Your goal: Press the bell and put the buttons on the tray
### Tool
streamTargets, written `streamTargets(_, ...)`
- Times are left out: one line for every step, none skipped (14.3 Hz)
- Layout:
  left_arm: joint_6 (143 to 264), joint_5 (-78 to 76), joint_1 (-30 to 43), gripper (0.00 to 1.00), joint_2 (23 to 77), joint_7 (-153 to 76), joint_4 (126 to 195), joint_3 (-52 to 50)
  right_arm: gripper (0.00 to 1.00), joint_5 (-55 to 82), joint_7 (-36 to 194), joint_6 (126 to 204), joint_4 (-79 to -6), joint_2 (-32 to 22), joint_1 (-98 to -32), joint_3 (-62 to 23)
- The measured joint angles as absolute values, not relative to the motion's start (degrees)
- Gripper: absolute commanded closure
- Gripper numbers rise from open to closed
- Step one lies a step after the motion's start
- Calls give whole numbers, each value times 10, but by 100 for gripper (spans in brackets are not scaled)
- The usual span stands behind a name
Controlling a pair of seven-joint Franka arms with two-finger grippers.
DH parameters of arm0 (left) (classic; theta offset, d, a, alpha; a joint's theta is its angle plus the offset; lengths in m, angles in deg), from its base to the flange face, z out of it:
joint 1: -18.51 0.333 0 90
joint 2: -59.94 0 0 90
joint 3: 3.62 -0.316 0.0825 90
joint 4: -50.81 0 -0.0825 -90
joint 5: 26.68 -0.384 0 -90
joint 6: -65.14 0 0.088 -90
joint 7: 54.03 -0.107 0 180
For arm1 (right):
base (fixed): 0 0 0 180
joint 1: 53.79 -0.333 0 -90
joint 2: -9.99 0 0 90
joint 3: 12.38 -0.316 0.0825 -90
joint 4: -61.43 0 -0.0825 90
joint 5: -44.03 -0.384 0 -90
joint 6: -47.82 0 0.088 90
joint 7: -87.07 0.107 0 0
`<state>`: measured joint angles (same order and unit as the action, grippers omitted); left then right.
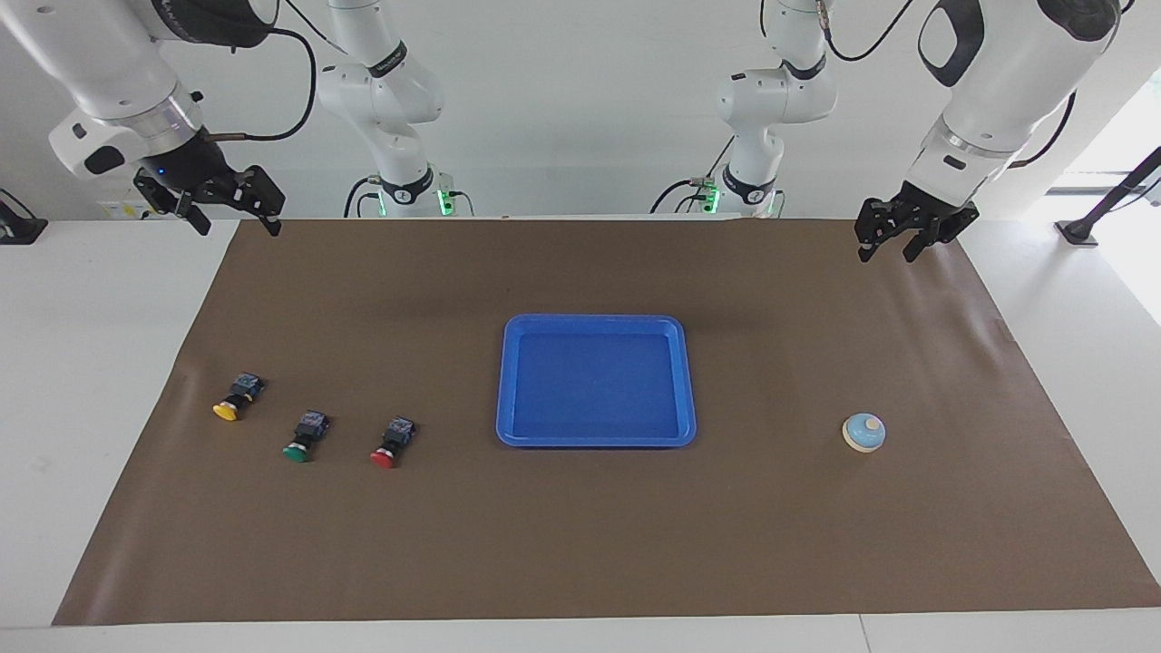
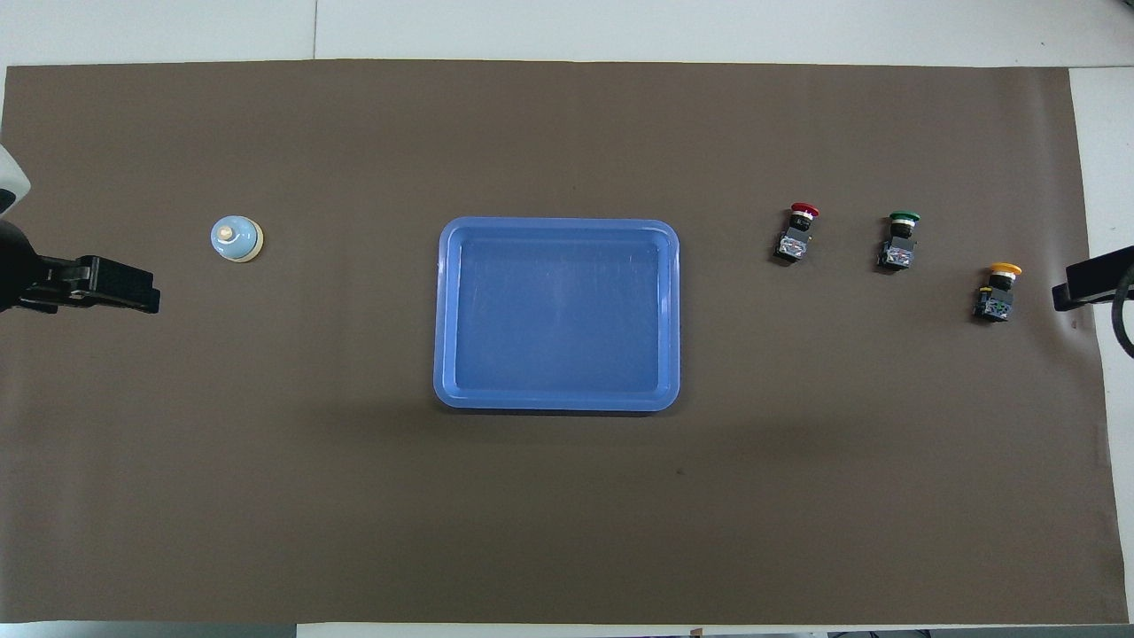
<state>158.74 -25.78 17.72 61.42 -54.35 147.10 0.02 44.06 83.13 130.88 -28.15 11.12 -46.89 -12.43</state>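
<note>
My two claws hang in the air over the left and right ends of the brown mat (image 1: 580, 544) that covers the worktop (image 1: 91, 363). My left claw (image 1: 887, 252) is at the left arm's end with its jaws partly apart and nothing between them. My right claw (image 1: 238, 225) is over the middle of the mat's side at the right arm's end, spread wide and also empty. Between them the single blue tray (image 1: 596, 442) lies flat mid-mat with nothing in it; it looks stiff and I judge it can stay where it is. Toward the right arm's end lie three buttons on their sides, caps pointing away from me: the yellow button (image 1: 235, 399) nearest, then the green button (image 1: 304, 437) and the red button (image 1: 391, 443), the red one closest to the tray, all apart from one another. They look light and rigid; I would pinch each across its black blocky body, since the round cap seems likely to slip. About as far out, toward the left arm's end and well apart from the tray, sits the one bell (image 1: 864, 433). It looks small and light enough to skid, so I would push straight down on its cream knob.
</note>
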Motion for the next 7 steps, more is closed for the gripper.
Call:
streamTargets(1611,-258,177,100,598,-544,1472,0,0,441,831,1309,-281,111,-469,-124)
streamTargets(1636,-258,177,100,577,-544,1473,0,0,441,831,1309,-281,111,-469,-124)
streamTargets(1660,-258,177,100,552,-544,1474,-1,0,441,831,1309,-281,111,-469,-124)
streamTargets(1687,-258,178,100,527,-544,1474,-2,0,441,831,1309,-281,111,-469,-124)
streamTargets(1713,-258,180,100,501,-544,1475,-3,0,441,831,1309,-281,111,-469,-124)
streamTargets(1745,-258,183,100,470,-544,1474,-6,0,441,831,1309,-281,111,-469,-124)
streamTargets(1766,-258,187,100,454,-544,1474,-7,0,441,831,1309,-281,111,-469,-124)
